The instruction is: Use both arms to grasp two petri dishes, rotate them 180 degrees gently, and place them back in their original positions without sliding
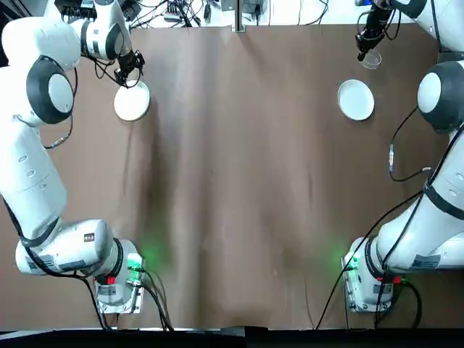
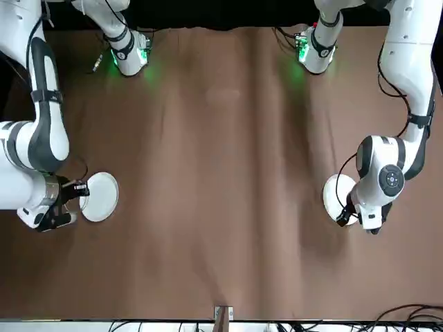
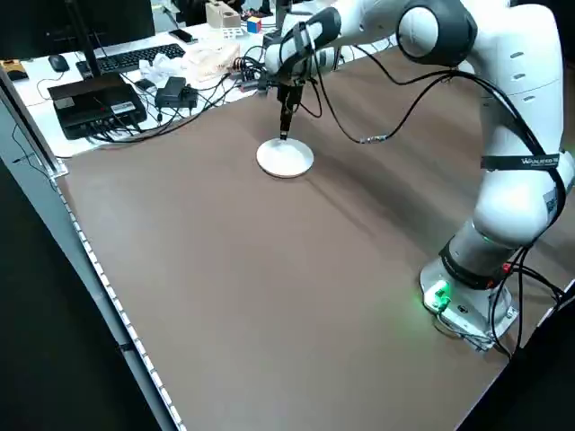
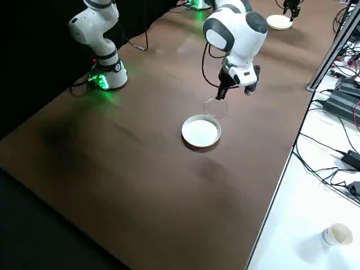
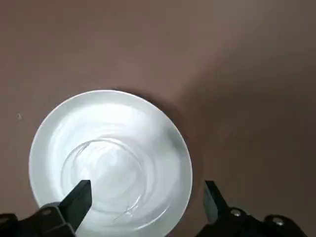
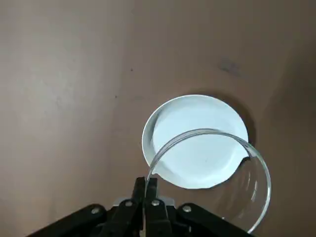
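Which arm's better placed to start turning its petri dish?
Right, probably: its hand already pinches the clear petri dish by the rim, while the left hand is open over its dish.

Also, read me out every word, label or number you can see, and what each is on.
None can be read with certainty.
Left arm's dark strap: white lettering, too small.
Small arm labels: too small.
Left hand, over its white dish: none visible.
Right hand, gripping a clear dish: none visible.
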`<state>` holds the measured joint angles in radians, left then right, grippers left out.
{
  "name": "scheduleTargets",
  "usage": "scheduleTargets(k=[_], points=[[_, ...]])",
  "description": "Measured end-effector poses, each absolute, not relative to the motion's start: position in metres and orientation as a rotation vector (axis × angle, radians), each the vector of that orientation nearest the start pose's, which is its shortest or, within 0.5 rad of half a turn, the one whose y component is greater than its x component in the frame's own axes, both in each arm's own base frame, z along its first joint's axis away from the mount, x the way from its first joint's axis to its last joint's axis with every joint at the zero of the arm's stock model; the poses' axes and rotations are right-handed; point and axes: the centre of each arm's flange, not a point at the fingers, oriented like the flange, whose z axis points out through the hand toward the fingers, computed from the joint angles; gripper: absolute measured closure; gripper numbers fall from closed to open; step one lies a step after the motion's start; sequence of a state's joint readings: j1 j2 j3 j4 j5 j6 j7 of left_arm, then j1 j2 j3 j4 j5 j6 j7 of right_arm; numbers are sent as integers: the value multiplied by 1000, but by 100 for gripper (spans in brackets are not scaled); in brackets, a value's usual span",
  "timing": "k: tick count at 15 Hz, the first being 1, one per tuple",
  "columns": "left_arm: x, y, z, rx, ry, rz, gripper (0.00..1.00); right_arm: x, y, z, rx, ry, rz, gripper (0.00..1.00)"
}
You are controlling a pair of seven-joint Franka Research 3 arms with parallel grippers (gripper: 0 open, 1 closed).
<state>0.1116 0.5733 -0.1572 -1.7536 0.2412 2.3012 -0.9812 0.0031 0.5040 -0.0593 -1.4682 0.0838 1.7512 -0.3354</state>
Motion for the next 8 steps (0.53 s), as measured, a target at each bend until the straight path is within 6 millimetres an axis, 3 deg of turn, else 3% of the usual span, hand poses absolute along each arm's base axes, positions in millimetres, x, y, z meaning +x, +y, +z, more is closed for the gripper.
scheduleTargets(k=[3,5,6,8], points=[[658,-27,277,-2890,-938,-20,0,670,-25,367,-2947,-636,319,97],[656,-36,306,-2929,-814,-46,0,665,-28,355,-2904,-803,356,97],[651,-48,334,-2959,-685,-59,0,661,-32,345,-2844,-977,382,97],[645,-63,360,-2989,-531,-74,0,658,-35,339,-2788,-1096,382,97]])
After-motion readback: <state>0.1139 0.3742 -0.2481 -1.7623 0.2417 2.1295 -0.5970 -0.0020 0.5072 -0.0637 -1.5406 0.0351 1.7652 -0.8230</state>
